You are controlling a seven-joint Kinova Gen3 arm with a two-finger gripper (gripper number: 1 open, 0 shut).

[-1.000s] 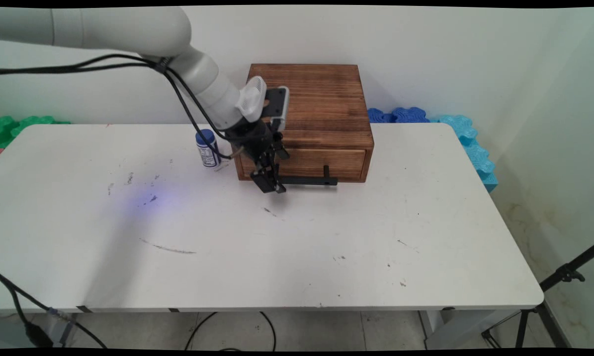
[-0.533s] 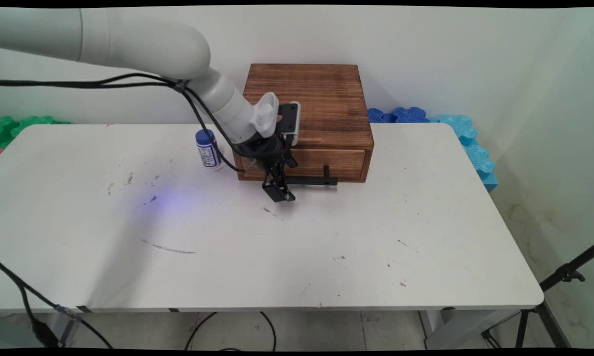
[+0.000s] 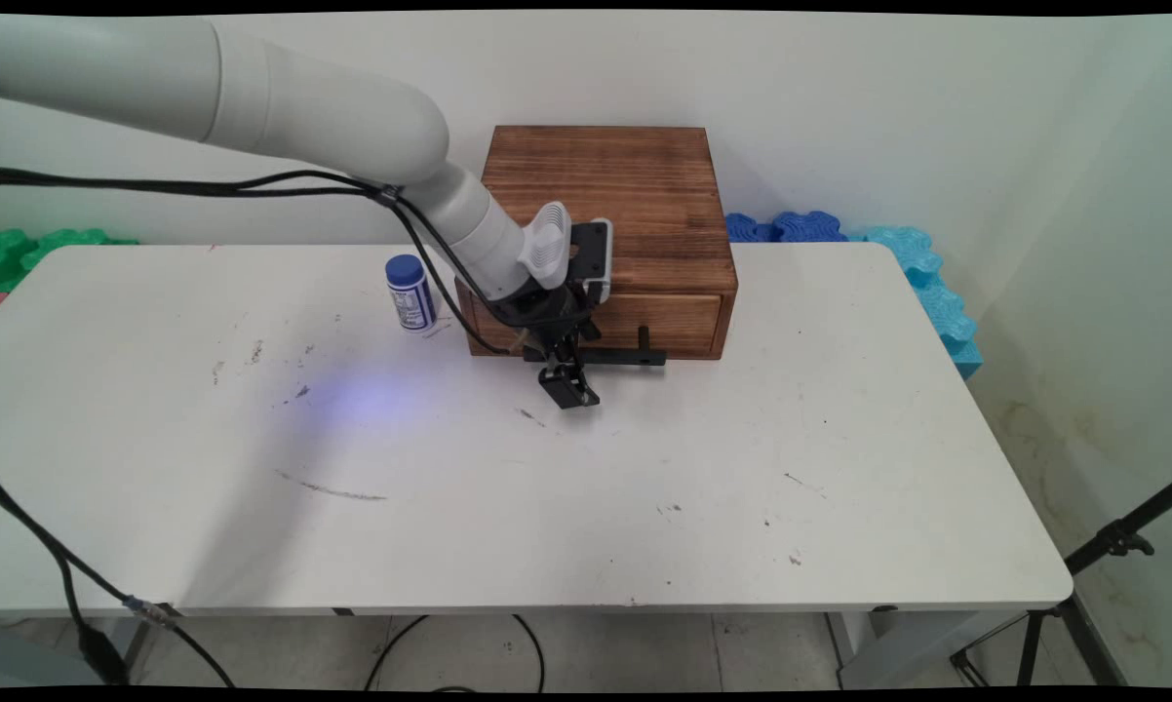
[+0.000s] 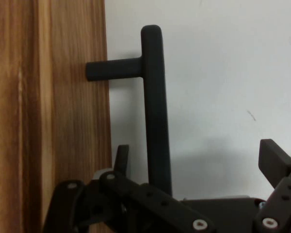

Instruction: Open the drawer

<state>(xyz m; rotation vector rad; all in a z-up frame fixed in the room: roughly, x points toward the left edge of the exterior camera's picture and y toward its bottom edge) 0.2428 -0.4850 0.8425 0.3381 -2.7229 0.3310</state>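
Gripper (image 3: pixel 568 385) sits at the left end of the black drawer handle (image 3: pixel 615 358), at 6 o'clock from the wooden box (image 3: pixel 605 185). In the hand view the fingers (image 4: pixel 276 162) are spread wide with the handle bar (image 4: pixel 155 121) between them, no contact visible. The drawer front (image 3: pixel 664 322) looks closed. Blue-capped bottle (image 3: pixel 410 292) stands at 9 o'clock of the box on the table (image 3: pixel 644 507).

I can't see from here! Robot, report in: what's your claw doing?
Claw open, straddling the black bar handle of the brown wooden drawer box. Handle not gripped. Small blue-capped white bottle stands left of box, apart.
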